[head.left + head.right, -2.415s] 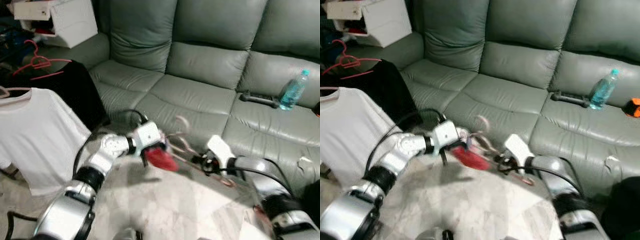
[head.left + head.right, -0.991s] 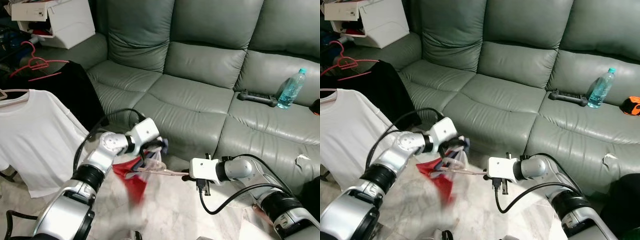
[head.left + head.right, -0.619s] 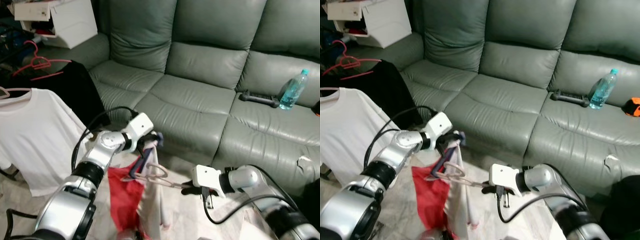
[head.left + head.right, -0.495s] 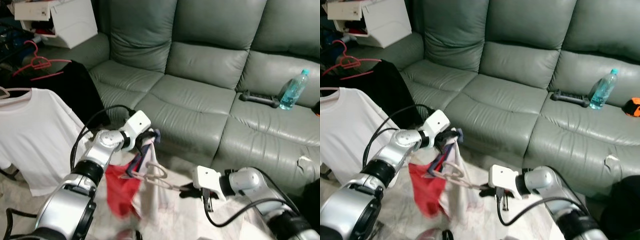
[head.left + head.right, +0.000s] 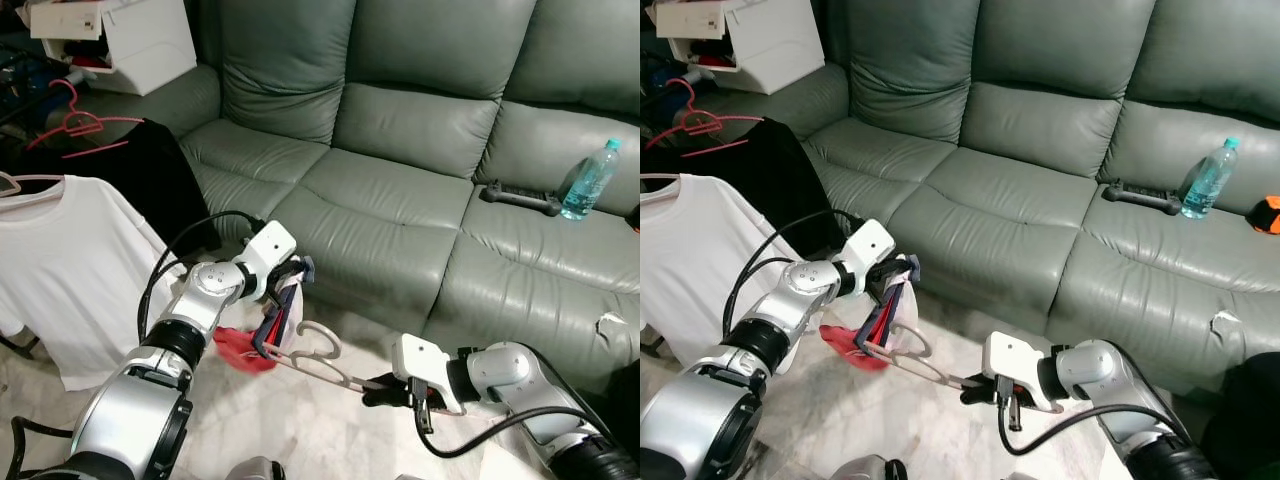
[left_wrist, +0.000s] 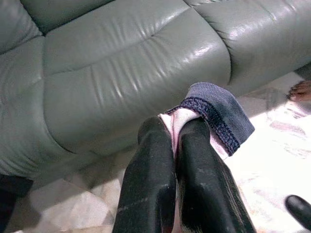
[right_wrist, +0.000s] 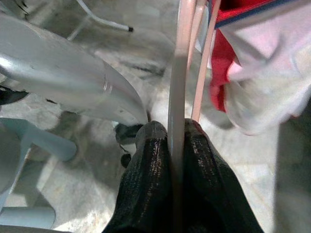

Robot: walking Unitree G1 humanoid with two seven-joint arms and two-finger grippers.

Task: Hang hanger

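Observation:
A pale pink hanger [image 5: 318,357] stretches between my two grippers, low above the floor in front of the sofa. My right gripper [image 5: 380,387] is shut on one end of its bar [image 7: 177,73]. At the other end a garment of red, white and navy cloth [image 5: 250,348] is bunched on the hanger. My left gripper [image 5: 291,276] is shut on the navy-trimmed edge of this garment [image 6: 218,109], with white cloth pinched between the fingers [image 6: 150,165].
A grey-green leather sofa [image 5: 400,170] stands right behind, carrying a water bottle [image 5: 586,181] and a black remote [image 5: 515,197]. To the left hang a white T-shirt [image 5: 60,260], a black garment [image 5: 140,185] and red hangers [image 5: 75,122]. A white box [image 5: 125,40] sits on the armrest.
The long hanging cloth has drawn up into a small bunch by my left gripper. My right gripper sits lower than my left one, so the hanger slopes down towards it.

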